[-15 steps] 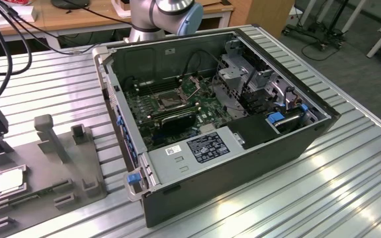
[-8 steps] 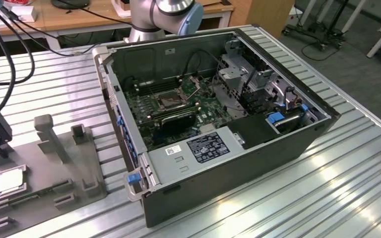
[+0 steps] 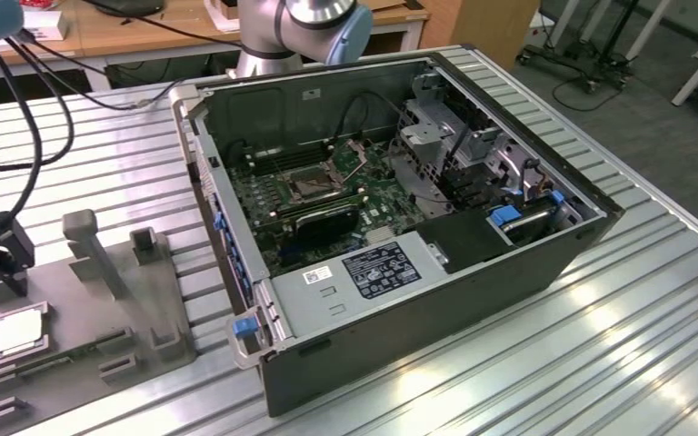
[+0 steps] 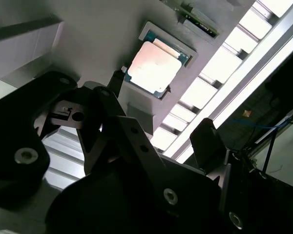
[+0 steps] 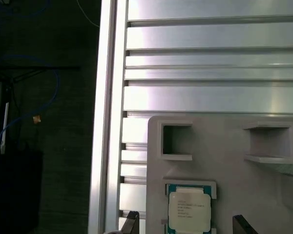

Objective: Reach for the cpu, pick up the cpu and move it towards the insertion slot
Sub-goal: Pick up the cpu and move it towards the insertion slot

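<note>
cpu (image 5: 188,209): pale, near-square chip lying flat in its recess on the grey fixture (image 3: 83,336), at the exterior view's lower left; not lifted.
gripper (image 4: 160,101): spread wide and holding nothing; it hangs just above the fixture and is not touching the chip.
key relation: the chip lies straight ahead of the spread fingertips (image 4: 205,144), in the gap between them and clear of both.
chip axis: no marked long axis; in the first wrist view its edges run square to the line joining the two fingertips.
insertion slot (image 3: 313,186): metal-framed socket on the motherboard inside the open computer case (image 3: 446,300), well apart from the fixture, toward the exterior view's right.
exterior view: sets chip, gripper and socket in one scene on the slotted aluminium table (image 3: 592,363), so the separation of fixture and case can be read.
first wrist view: gives the centring of the chip between the two fingertips.
second wrist view: looks past the finger linkages to the chip's face and gives the gap between them and it.
task stage (judgement): reach nearly complete, grasp not yet made.
</note>
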Available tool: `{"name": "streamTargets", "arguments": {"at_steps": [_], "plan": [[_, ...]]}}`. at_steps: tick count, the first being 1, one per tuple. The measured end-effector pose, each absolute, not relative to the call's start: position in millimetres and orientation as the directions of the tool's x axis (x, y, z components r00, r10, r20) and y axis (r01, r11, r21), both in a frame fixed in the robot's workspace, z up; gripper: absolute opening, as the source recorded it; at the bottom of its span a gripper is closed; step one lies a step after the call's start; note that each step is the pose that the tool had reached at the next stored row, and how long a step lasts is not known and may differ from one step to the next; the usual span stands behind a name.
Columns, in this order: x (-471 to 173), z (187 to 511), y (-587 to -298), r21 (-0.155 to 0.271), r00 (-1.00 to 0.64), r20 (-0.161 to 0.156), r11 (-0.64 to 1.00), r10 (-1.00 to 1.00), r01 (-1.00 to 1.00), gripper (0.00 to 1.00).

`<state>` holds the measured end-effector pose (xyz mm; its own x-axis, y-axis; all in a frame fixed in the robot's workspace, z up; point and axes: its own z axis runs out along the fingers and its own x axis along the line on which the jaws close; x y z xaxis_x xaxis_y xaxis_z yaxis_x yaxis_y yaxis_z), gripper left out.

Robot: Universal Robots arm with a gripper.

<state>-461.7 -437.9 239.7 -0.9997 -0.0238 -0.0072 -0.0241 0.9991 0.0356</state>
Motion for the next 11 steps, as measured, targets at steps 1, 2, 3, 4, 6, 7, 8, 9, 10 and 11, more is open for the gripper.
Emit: {"name": "streamTargets", "arguments": {"at_steps": [1, 2, 3, 4, 6, 7, 8, 9, 10, 11], "plan": [[-461, 238, -438, 0.036, -1.000, -0.007, 0.999, -0.024, -0.024, 0.82], [-461, 236, -439, 0.036, -1.000, -0.007, 0.999, -0.024, -0.024, 0.82], [-460, 234, -439, 0.036, -1.000, -0.007, 0.999, -0.024, -0.024, 0.82], [-460, 233, -440, 0.036, -1.000, -0.007, 0.999, -0.024, -0.024, 0.82], [-459, 229, -440, 0.036, -1.000, -0.006, 0.999, -0.024, -0.024, 0.82], [-458, 227, -441, 0.036, -1.000, -0.006, 0.999, -0.024, -0.024, 0.82], [-458, 225, -441, 0.036, -1.000, -0.006, 0.999, -0.024, -0.024, 0.82], [-458, 224, -441, 0.036, -1.000, -0.006, 0.999, -0.024, -0.024, 0.82], [-457, 222, -441, 0.036, -1.000, -0.005, 0.999, -0.024, -0.024, 0.82], [-457, 220, -442, 0.036, -1.000, -0.004, 0.999, -0.024, -0.024, 0.82]]}}
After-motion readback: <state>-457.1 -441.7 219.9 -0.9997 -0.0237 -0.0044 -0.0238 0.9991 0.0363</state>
